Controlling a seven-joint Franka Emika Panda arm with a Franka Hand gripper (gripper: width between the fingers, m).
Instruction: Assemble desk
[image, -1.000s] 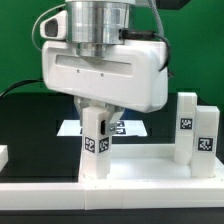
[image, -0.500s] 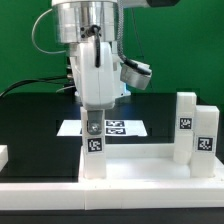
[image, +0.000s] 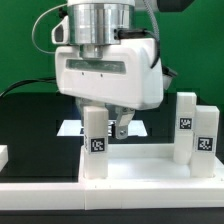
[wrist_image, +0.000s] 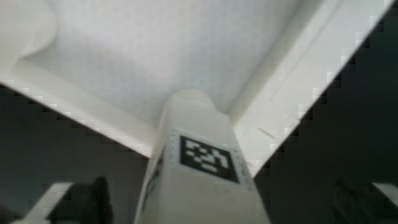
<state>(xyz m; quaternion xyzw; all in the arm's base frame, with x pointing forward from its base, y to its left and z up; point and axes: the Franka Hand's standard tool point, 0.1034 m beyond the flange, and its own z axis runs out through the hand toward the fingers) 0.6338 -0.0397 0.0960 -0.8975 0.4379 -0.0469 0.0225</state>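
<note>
Tabletop panel (image: 130, 162) is seen flat on the black counter (image: 25, 115), two legs upright at its far exterior-view-right corner. Cross-threading is the risk judged here: the near leg (image: 96, 140) could be cocked in its socket if it is turned off-axis. The end effector (image: 106, 121) sits over that leg; it is not clenched. Room is judged tight beside the rim, open over the panel's middle.

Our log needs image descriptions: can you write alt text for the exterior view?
A robot gripper hangs over a tagged white desk leg standing on the tabletop. Two more tagged legs stand at the exterior view's right.
</note>
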